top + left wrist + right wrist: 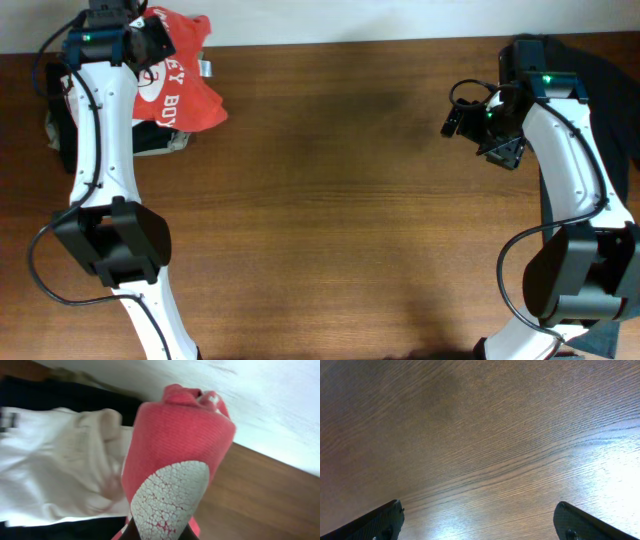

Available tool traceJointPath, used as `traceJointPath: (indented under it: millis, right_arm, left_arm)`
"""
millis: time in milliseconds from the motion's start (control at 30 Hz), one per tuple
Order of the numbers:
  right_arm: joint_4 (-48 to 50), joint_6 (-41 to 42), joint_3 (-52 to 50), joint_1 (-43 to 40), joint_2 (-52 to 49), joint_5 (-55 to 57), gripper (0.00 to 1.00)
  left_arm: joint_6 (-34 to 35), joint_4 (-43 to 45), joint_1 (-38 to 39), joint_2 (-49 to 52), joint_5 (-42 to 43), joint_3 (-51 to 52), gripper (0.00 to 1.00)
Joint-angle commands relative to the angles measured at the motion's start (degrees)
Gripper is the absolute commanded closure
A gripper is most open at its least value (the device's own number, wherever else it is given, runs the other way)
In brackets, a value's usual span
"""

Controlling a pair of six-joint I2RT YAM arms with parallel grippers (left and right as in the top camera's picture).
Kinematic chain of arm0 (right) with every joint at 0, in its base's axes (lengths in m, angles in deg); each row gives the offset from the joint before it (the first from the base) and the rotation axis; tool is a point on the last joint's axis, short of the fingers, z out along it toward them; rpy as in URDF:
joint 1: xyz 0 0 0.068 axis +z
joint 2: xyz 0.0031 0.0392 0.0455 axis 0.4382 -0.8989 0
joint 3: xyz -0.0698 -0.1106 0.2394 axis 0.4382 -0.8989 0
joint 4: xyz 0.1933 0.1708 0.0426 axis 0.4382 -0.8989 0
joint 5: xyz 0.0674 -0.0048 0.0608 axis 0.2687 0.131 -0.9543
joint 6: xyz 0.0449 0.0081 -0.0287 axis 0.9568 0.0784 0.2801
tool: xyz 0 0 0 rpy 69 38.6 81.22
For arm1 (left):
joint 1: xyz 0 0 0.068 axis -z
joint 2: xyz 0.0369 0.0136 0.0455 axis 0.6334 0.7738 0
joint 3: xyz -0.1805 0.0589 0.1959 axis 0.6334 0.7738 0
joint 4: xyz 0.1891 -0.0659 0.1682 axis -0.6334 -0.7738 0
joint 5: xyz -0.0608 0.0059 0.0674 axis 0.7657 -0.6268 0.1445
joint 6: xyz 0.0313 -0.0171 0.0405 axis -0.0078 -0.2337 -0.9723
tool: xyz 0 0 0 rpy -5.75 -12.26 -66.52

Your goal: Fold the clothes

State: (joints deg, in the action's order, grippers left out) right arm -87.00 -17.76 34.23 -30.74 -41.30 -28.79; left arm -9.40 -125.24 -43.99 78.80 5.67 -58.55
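White lettering on the red-orange T-shirt (195, 105) partly reads "EY BOY"

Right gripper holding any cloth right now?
No: in the right wrist view the right gripper stands wide open, with only the wood of the table showing between its fingers.

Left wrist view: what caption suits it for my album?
Left gripper shut on a red-orange T-shirt with cracked white print, white garment beside it, wooden table beyond.
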Motion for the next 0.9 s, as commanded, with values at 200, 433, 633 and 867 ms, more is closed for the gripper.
traceJointPath:
  millis: [200,433,633,867]
  right_arm:
    - [-0.02,0.07,0.15,-0.24,0.15,0.74,0.01]
    - [-0.02,0.07,0.15,-0.24,0.15,0.74,0.01]
    - [-0.02,0.07,0.15,-0.24,0.15,0.74,0.01]
    - [-0.02,0.07,0.15,-0.24,0.15,0.74,0.01]
  left_arm:
    - [1.2,5.53,-4.04,0.04,-10.93,-1.53,0.99]
    - [1.16,9.09,-5.62,0.28,-13.31,-1.49,0.99]
    - [1.18,9.62,-7.56,3.5,-16.96,-1.46,0.99]
    - [0.04,15.76,-11.74,7.61,-21.99,-1.46,0.97]
